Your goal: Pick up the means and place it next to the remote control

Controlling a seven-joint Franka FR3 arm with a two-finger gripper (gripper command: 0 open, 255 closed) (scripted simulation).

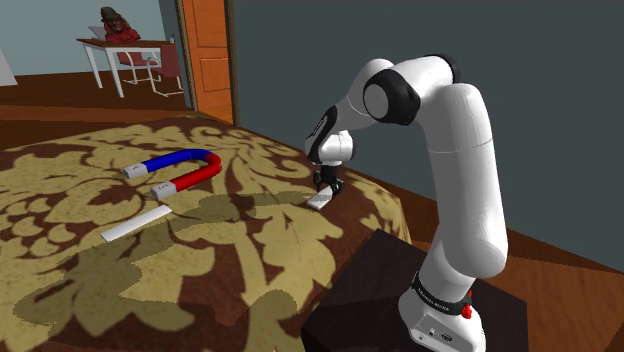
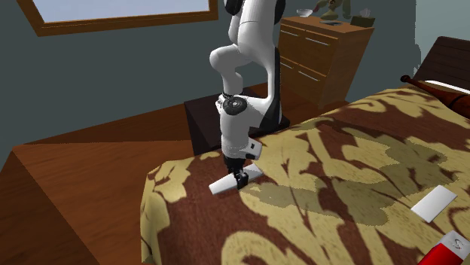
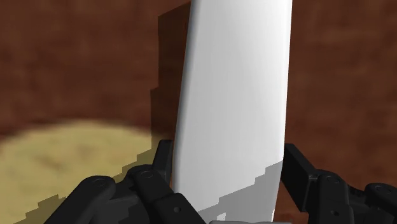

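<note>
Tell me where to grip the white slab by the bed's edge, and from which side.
Take the white slab across its narrow width, coming down from above. It is long, thin and lies on the bedcover, so only its two long edges offer opposing faces. The hand sits that way now, fingers against both edges.

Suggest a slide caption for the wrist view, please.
The black gripper clasps a white slab against a brown-and-tan bedspread.
</note>
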